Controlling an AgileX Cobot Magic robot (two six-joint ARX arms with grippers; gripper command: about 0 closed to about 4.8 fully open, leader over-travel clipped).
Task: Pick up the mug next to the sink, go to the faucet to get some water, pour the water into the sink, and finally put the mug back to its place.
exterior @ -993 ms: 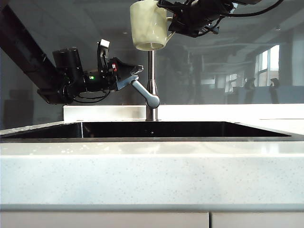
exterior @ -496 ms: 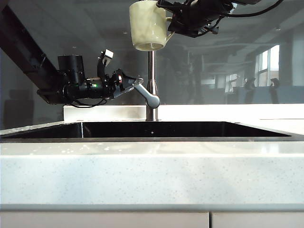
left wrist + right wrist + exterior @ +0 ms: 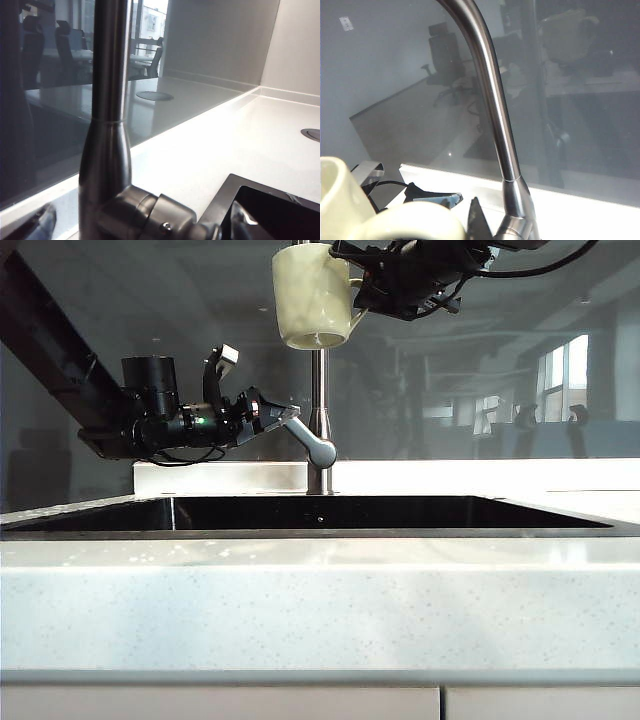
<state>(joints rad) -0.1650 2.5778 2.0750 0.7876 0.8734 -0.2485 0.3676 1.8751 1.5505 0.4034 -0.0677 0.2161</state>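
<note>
Cream-green and glossy, the mug (image 3: 312, 295) hangs high in the exterior view, held by its handle in the right gripper (image 3: 362, 287), whose jaws are pinched narrow on the loop. The mug sits upright just in front of the faucet (image 3: 319, 420) stem, near the top of the frame, well above the dark sink (image 3: 320, 512). The spout tip is hidden by the mug, so whether the mug is exactly under it cannot be told. On the left, the left gripper (image 3: 283, 412) stands wide, its fingers at the end of the lever (image 3: 308, 438) that slants down to the faucet base. No water shows.

Seen from the left wrist, the faucet (image 3: 107, 115) stem fills the near field, with the lever (image 3: 165, 220) root below it and a corner of the sink (image 3: 235, 185) beyond. The gripper's own fingers are barely in view here.

From the right wrist, the mug (image 3: 390, 220) rim sits low and close, the faucet (image 3: 495, 125) gooseneck rising beside it, and the left gripper (image 3: 451, 202) tips show down by the stem.

By my reading, the step in hand is fetching water: mug placed, tap already opened. The next move calls for the left gripper to push the lever closed while the right arm holds the mug steady and level under the outlet.
</note>
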